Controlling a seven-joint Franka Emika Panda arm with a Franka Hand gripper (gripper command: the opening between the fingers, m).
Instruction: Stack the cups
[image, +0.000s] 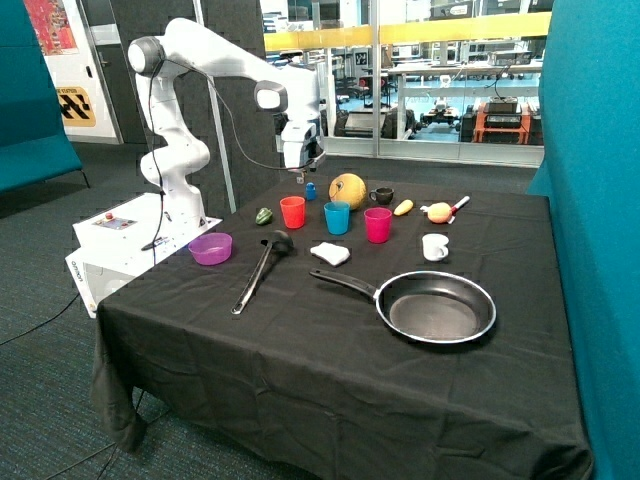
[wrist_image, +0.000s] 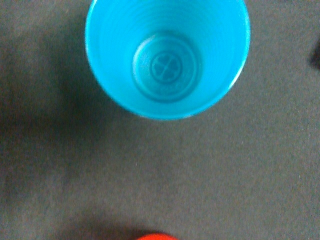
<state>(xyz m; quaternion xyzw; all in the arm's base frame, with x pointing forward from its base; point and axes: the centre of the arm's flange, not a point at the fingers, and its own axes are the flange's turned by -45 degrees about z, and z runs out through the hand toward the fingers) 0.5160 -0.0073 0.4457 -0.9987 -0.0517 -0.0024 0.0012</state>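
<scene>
Three cups stand upright in a row on the black table (image: 300, 370): a red cup (image: 292, 212), a blue cup (image: 337, 217) and a magenta-pink cup (image: 378, 225), each apart from the others. My gripper (image: 301, 176) hangs in the air above and just behind the red cup, holding nothing that I can see. The wrist view looks straight down into the empty blue cup (wrist_image: 167, 55), and the rim of the red cup (wrist_image: 156, 236) shows at the picture's edge.
Behind the cups are a small blue object (image: 311, 190), a yellow melon (image: 348, 190), a black mug (image: 382, 195) and toy fruit (image: 438, 211). To the left of the red cup lies a green pepper. In front lie a purple bowl (image: 210, 248), black ladle (image: 262, 268), white cloth (image: 330, 253), white mug (image: 435, 247) and frying pan (image: 440, 306).
</scene>
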